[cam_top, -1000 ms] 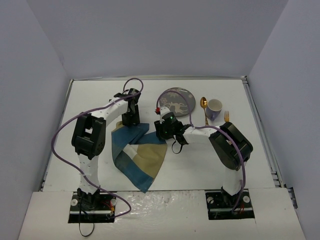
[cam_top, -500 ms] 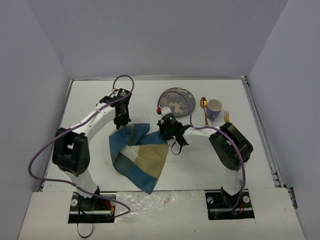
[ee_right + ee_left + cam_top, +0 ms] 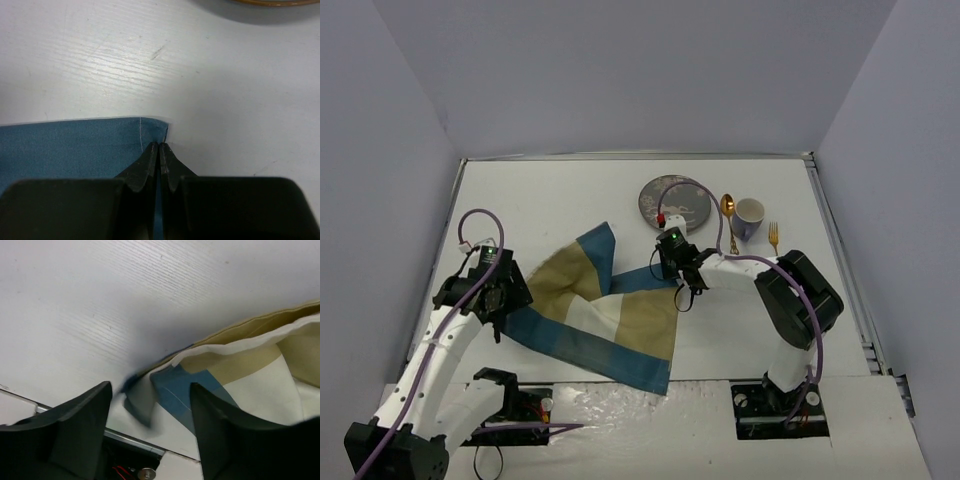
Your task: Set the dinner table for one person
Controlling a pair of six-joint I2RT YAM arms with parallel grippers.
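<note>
Pinching a corner of the blue-and-tan checked cloth placemat (image 3: 75,142), the right pincer (image 3: 159,146) is sitting shut low over the large flat white table (image 3: 225,75). The left pincer (image 3: 149,387) is gaping wide well above the table, straddling another corner.

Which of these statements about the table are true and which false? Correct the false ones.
1. The right jaws pinch a corner of the placemat. True.
2. The left jaws are clamped on the placemat. False: they stand open.
3. The plate lies on the placemat. False: it rests on the bare dinner table, beyond the cloth.
4. The cup stands between the spoon and the fork. True.
</note>
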